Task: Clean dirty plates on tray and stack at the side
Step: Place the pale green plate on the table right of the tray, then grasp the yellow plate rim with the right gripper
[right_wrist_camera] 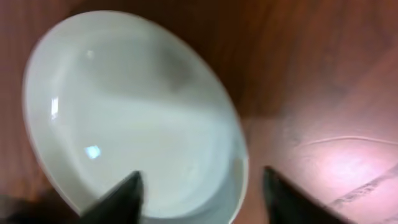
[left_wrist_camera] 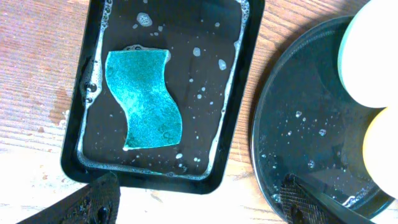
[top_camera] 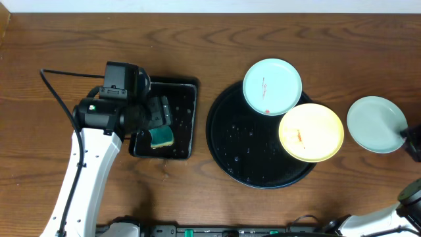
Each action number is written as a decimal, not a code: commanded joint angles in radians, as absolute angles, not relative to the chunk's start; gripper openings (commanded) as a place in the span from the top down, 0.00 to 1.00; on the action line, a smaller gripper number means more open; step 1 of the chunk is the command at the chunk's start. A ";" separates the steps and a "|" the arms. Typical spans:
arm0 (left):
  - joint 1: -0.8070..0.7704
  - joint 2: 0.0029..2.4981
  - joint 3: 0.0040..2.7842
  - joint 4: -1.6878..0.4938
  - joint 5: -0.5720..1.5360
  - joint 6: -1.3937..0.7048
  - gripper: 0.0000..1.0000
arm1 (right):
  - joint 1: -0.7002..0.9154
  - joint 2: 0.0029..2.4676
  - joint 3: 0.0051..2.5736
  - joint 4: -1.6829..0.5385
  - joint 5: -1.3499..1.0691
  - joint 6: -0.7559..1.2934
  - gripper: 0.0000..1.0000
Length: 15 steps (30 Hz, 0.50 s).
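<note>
Overhead: the round black tray (top_camera: 237, 131) bears a smeared blue plate (top_camera: 272, 86) and a yellow plate (top_camera: 311, 132), both overhanging its rim. A third pale plate (top_camera: 376, 124) lies on the table (top_camera: 296, 26) just beside.

They look stiff, glazed and breakable, probably slick when wet — the rim is the place to pinch.

Left wrist: the left gripper (left_wrist_camera: 199, 202) hangs spread and empty over a sudsy rectangular tray (left_wrist_camera: 199, 81) holding a teal sponge (left_wrist_camera: 144, 99).

Right wrist: the right gripper (right_wrist_camera: 202, 196) straddles the pale plate's rim — spread, not clamped.
</note>
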<state>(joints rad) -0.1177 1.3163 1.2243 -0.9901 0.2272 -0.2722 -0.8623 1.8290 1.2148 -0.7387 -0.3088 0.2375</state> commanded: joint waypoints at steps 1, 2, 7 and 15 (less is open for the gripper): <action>-0.112 1.315 1.248 -0.994 0.227 -0.262 0.18 | -0.823 1.744 1.229 -0.745 -0.424 0.201 0.33; -0.112 1.315 1.248 -0.994 0.227 -0.262 0.17 | -0.808 1.718 1.229 -0.751 -0.439 0.190 0.33; -0.112 1.315 1.248 -0.994 0.227 -0.262 0.17 | -0.649 1.541 1.229 -0.853 -0.425 0.162 0.37; -0.112 1.315 1.248 -0.994 0.227 -0.262 0.18 | -0.254 1.485 1.186 -0.983 -0.006 0.163 0.35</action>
<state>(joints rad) -0.1177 1.3167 1.2243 -0.9901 0.2272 -0.2722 -0.3500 1.4612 1.2232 -0.9791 -0.2169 0.1738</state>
